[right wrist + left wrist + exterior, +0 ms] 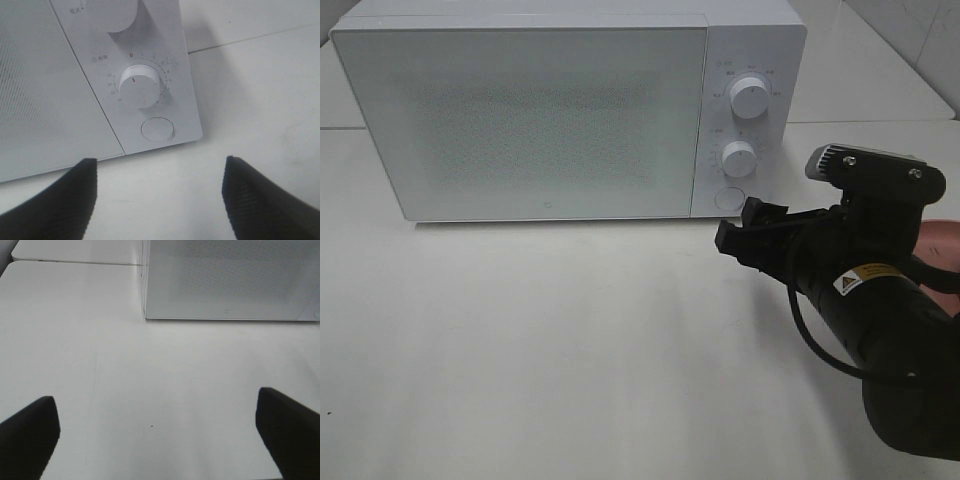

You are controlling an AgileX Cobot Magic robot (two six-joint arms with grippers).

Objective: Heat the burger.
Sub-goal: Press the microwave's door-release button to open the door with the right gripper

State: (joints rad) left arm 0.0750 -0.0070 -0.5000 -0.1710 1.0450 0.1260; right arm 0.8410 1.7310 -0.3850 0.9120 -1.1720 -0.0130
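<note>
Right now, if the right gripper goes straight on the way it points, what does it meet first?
Probably the microwave, near the round button below the lower knob. The right gripper has its jaws open and empty, with the microwave's control panel just before it. The exact contact spot is uncertain.

R claw extended fwd, jaws apart, empty; L claw jaws spread wide, empty

White nearly everywhere, black on me.
The microwave is white, its door speckled fine grey; the timer knob white with a red mark; the bench off-white; my right claw black; a plate edge pink.
</note>
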